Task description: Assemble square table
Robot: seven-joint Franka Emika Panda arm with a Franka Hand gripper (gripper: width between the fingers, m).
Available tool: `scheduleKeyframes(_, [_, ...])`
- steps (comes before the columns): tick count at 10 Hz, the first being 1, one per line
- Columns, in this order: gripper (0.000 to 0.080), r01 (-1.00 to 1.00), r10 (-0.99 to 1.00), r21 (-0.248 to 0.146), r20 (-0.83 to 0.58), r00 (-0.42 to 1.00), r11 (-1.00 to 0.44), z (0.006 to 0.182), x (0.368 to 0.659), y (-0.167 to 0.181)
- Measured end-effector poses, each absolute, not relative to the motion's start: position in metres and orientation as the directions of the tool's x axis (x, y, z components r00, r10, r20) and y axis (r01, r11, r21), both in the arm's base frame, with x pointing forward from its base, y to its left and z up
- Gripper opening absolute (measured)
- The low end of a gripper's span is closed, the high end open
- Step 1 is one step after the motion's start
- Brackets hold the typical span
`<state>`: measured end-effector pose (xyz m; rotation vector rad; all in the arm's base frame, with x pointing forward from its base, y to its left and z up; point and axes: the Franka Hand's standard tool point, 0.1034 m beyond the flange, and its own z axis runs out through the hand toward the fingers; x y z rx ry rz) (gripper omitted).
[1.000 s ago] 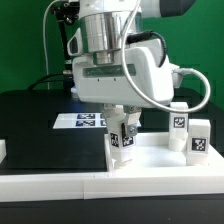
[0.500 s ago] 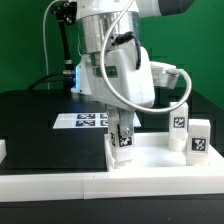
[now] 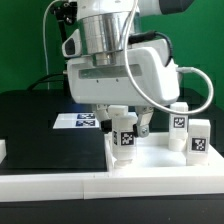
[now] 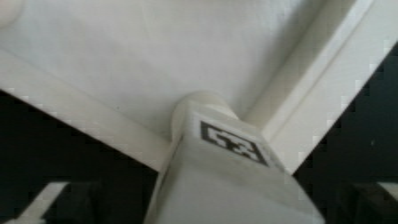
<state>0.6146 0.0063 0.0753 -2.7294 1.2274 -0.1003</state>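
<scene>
- Over the square table (image 3: 150, 162) on the black worktop (image 3: 40, 120), the gripper (image 3: 124, 122) straddles an upright tagged leg post (image 3: 125, 138).
- Its jaws stand spread wide, clear of the post.

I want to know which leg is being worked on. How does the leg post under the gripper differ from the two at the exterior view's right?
The leg post under the gripper stands at a corner of the square table slab, between the open fingers of the gripper. The two leg posts at the right stand side by side, clear of the gripper. All three are upright, white, and tagged.
</scene>
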Motion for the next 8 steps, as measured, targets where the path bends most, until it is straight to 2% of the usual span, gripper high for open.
scheduleKeyframes(3, [0.0649,-0.500,-0.507,-0.138,0.021,0.862,-0.855,0.0751,0.6165,0.0104])
scheduleKeyframes(6, [0.0649,-0.285,-0.293,-0.085,0.094,0.951,-0.955,0.0765,0.6134,0.0127])
scheduleKeyframes(8, [0.0649,-0.167,-0.174,-0.066,0.124,0.977,-0.984,0.0761,0.6140,0.0133])
